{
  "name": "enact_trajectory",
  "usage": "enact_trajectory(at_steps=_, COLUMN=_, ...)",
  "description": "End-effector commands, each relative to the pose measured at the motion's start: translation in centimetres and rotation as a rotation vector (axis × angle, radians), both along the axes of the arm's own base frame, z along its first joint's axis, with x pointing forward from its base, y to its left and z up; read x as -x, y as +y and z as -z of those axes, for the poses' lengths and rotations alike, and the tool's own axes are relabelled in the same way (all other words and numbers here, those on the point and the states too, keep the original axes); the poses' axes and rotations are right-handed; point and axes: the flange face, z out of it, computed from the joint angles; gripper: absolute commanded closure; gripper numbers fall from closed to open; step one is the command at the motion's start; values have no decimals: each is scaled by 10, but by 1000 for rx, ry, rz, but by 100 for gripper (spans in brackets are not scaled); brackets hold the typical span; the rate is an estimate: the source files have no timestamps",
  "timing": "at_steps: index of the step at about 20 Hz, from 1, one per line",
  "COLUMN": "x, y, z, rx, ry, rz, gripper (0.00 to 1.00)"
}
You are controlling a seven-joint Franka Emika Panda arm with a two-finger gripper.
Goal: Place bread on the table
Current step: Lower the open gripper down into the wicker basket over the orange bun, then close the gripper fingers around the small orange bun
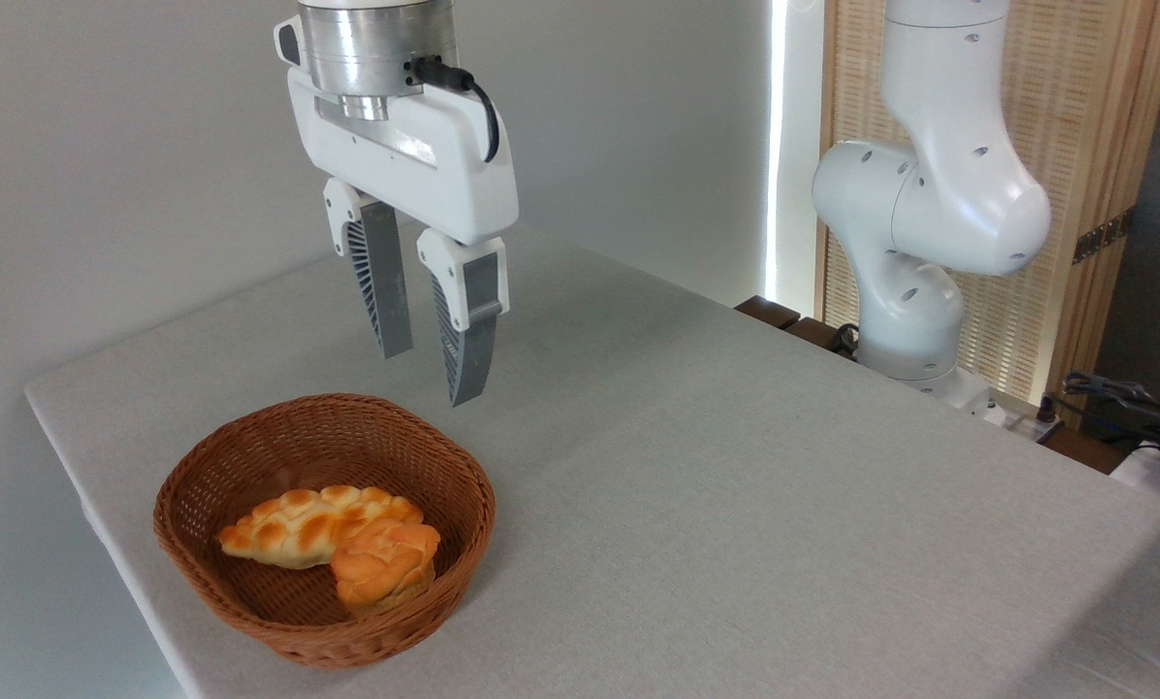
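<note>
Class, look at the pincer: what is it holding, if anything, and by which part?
Nothing. The pincer hangs open and empty above the basket; the bread lies inside it.

A brown wicker basket [249,592] sits near the worktop's front left corner, holding a golden braided loaf [293,525] lying lengthwise inside.
</note>
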Motion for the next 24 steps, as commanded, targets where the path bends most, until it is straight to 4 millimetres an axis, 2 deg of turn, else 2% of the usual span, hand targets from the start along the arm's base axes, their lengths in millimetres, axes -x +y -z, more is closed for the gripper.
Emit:
enact_trajectory(at_steps=1, x=-16, y=-8, z=19, rx=12, ry=-14, rz=19, gripper=0)
enact_trajectory(at_steps=4, x=-28, y=-26, z=41, rx=9, ry=-47, rz=48, gripper=0)
enact_trajectory(at_steps=11, x=-35, y=-32, z=101, rx=4, ry=-155, rz=55, gripper=0)
enact_trajectory(at_steps=12, x=-34, y=-40, z=110, rx=6, ry=-170, rz=67, gripper=0)
enact_trajectory(at_steps=15, x=-34, y=-43, z=133, rx=-76, ry=-175, rz=123, gripper=0)
enact_trajectory(at_steps=24, x=-35, y=-59, z=173, rx=-117, ry=-178, rz=183, gripper=0)
